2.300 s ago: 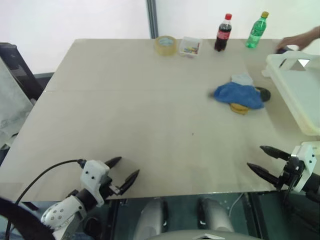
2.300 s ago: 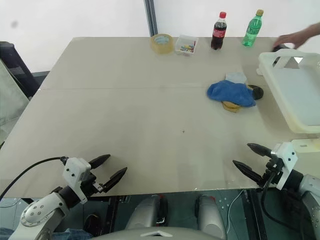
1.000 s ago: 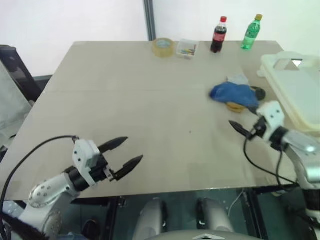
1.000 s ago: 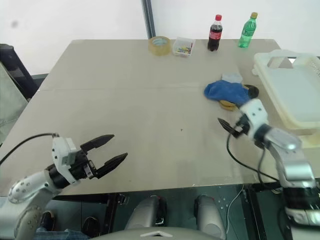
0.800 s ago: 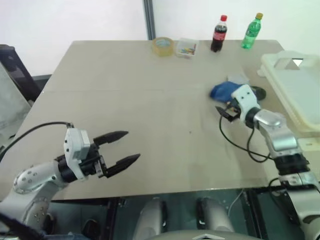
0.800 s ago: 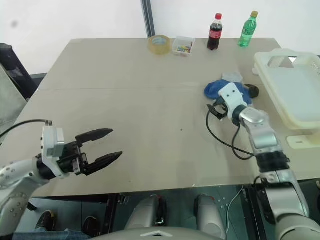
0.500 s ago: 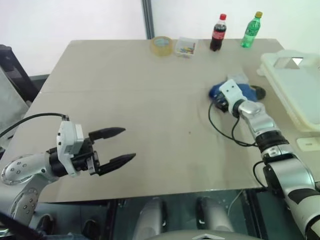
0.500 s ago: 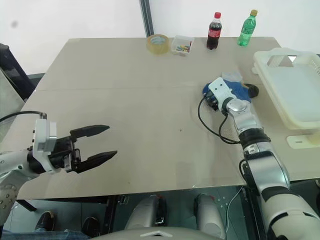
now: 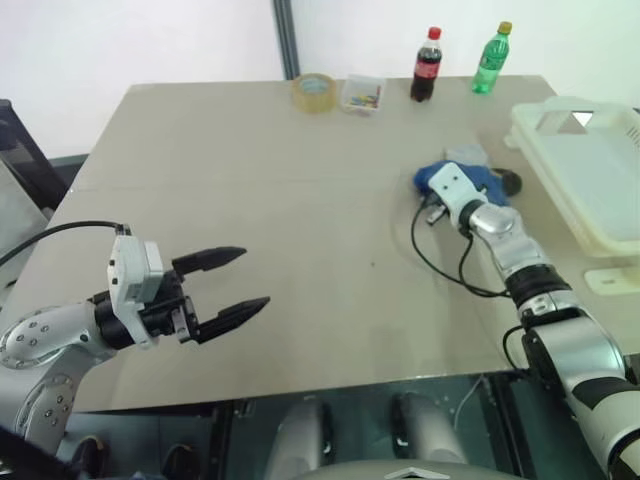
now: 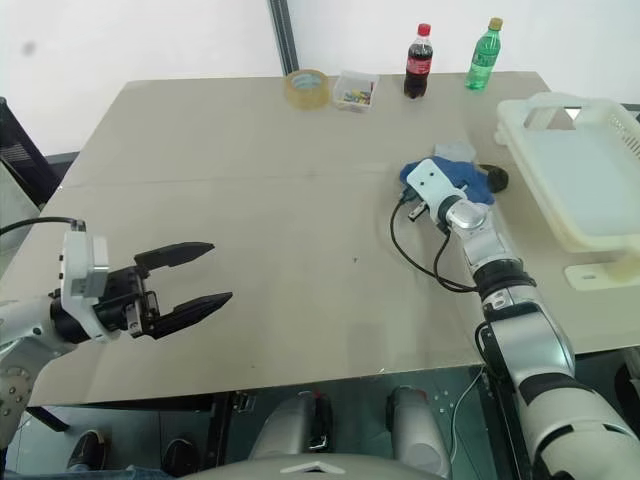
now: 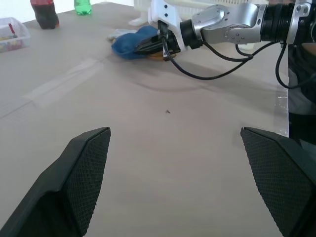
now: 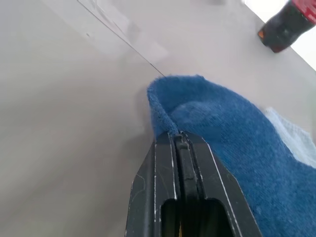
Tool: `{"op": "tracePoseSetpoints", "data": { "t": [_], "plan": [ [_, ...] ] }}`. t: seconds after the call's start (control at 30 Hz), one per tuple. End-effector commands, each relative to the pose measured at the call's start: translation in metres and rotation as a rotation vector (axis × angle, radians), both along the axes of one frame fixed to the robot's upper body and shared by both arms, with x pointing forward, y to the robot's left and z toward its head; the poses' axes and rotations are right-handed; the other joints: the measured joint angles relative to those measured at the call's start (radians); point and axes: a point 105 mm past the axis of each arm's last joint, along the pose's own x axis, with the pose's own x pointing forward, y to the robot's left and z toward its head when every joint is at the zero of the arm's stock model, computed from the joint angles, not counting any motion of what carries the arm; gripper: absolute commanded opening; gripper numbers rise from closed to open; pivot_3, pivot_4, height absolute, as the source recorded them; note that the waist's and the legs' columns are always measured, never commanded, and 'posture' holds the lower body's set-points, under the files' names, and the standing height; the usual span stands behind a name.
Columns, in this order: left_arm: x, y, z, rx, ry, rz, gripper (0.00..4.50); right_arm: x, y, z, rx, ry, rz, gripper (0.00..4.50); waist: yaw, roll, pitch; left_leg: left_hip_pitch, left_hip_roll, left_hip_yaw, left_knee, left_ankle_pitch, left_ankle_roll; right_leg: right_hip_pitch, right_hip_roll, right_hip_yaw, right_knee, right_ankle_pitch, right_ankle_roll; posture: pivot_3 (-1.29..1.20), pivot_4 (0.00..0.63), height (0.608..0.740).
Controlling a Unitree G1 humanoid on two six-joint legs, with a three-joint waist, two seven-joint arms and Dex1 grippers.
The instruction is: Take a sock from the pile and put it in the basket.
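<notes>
Counts — one tabletop (image 9: pixel 250 200). Two bottles at the far edge: one cola bottle (image 9: pixel 426 65), one green bottle (image 9: pixel 487 59). One roll of tape (image 9: pixel 313 92), one small clear box (image 9: pixel 361 94) of coloured bits. One cream basket (image 9: pixel 585 165). One pile (image 9: pixel 470 180) of socks — one blue sock (image 12: pixel 237 148), one pale grey, one black; others hidden. Two grippers: left gripper (image 9: pixel 228 283), right gripper (image 12: pixel 180 148).

No readable text in any view.
Cola bottle (image 9: pixel 426 65): red label band, lettering too small to make out. Green bottle (image 9: pixel 488 58): label likewise unreadable. Small clear box (image 9: pixel 360 93) and tape roll (image 9: pixel 312 91): no legible marks. Basket (image 9: pixel 585 180): plain, no print.
</notes>
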Motion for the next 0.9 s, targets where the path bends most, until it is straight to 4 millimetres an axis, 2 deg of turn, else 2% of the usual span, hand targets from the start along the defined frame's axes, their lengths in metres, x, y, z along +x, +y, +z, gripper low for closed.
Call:
{"op": "tracePoseSetpoints", "data": {
  "t": [0.03, 0.13, 0.27, 0.3, 0.4, 0.47, 0.5, 0.57, 0.63, 0.73, 0.9],
  "plan": [
    [0.0, -0.001, 0.004, 0.01, -0.018, -0.014, 4.5, -0.022, 0.033, 0.0, 0.06, 0.076, 0.148, 0.14, 0.0, 0.0, 0.0, 0.0, 0.0, -0.001, 0.0, 0.0, 0.0, 0.0, 0.0, 0.0, 0.0, 0.0, 0.0, 0.0, 0.15, 0.74],
    [0.0, -0.001, 0.004, 0.015, -0.018, -0.013, 4.5, -0.048, 0.061, -0.009, 0.099, 0.171, 0.251, 0.14, 0.0, 0.0, 0.0, 0.0, 0.001, -0.003, -0.001, 0.0, 0.0, 0.0, 0.0, 0.0, 0.0, 0.0, 0.001, 0.0, 0.15, 0.74],
    [0.001, 0.0, 0.003, 0.021, -0.018, -0.014, 4.5, -0.1, 0.114, -0.022, 0.181, 0.324, 0.419, 0.14, -0.001, 0.0, 0.0, 0.001, 0.001, -0.004, -0.001, -0.001, 0.001, 0.0, 0.0, 0.0, 0.0, 0.0, 0.001, 0.0, 0.15, 0.74],
    [0.0, 0.0, 0.003, 0.023, -0.018, -0.015, 4.5, -0.109, 0.122, -0.022, 0.188, 0.339, 0.438, 0.14, -0.002, 0.0, 0.0, 0.001, 0.001, -0.005, -0.001, -0.001, 0.002, 0.0, 0.001, 0.0, 0.001, 0.0, 0.001, 0.0, 0.15, 0.74],
    [0.0, 0.0, 0.004, 0.023, -0.02, -0.014, 4.5, -0.11, 0.126, -0.017, 0.187, 0.306, 0.392, 0.14, 0.0, 0.0, 0.0, 0.001, 0.001, -0.005, -0.002, -0.001, 0.001, -0.001, 0.001, -0.001, 0.002, -0.001, -0.002, 0.0, 0.15, 0.74],
    [0.0, 0.0, 0.004, 0.022, -0.02, -0.011, 4.5, -0.088, 0.108, -0.009, 0.116, 0.209, 0.309, 0.14, 0.007, 0.0, 0.0, 0.001, 0.001, -0.006, -0.001, 0.0, 0.0, 0.0, 0.001, -0.001, 0.003, -0.002, -0.003, 0.0, 0.15, 0.74],
    [0.0, 0.0, 0.004, 0.022, -0.019, -0.011, 4.5, -0.074, 0.096, -0.004, 0.093, 0.163, 0.254, 0.66, 0.009, 0.0, 0.0, 0.001, 0.0, -0.006, 0.0, 0.0, 0.0, 0.0, 0.0, -0.001, 0.003, -0.002, -0.003, 0.0, 0.15, 0.74],
    [0.0, 0.001, 0.004, 0.024, -0.019, -0.01, 4.5, -0.055, 0.074, 0.004, 0.063, 0.102, 0.172, 1.42, 0.012, 0.0, 0.0, 0.001, 0.0, -0.007, 0.003, 0.0, 0.001, 0.0, -0.001, -0.001, 0.004, -0.002, -0.004, 0.0, 0.15, 0.74],
    [0.001, 0.001, 0.003, 0.025, -0.017, -0.011, 4.5, -0.04, 0.056, 0.008, 0.005, 0.043, 0.121, 2.51, 0.012, -0.001, 0.0, 0.001, -0.001, -0.007, 0.003, 0.0, 0.001, 0.0, -0.001, -0.001, 0.003, -0.002, -0.004, 0.0, 0.15, 0.74],
    [0.002, -0.001, 0.002, 0.02, -0.018, -0.012, 4.5, -0.019, 0.025, 0.007, -0.087, -0.012, 0.028, 2.58, 0.003, 0.0, 0.0, 0.0, -0.001, -0.006, 0.001, 0.002, -0.004, 0.0, 0.001, -0.001, 0.004, -0.002, -0.004, 0.0, 0.15, 0.74],
    [0.004, -0.002, 0.001, 0.016, -0.023, -0.012, 4.5, -0.003, 0.007, -0.001, -0.138, -0.028, -0.025, 2.58, -0.005, -0.001, 0.0, 0.001, 0.0, -0.002, -0.003, 0.003, -0.005, -0.001, 0.002, 0.0, 0.003, 0.0, -0.002, 0.0, 0.15, 0.74]
  ]
}}
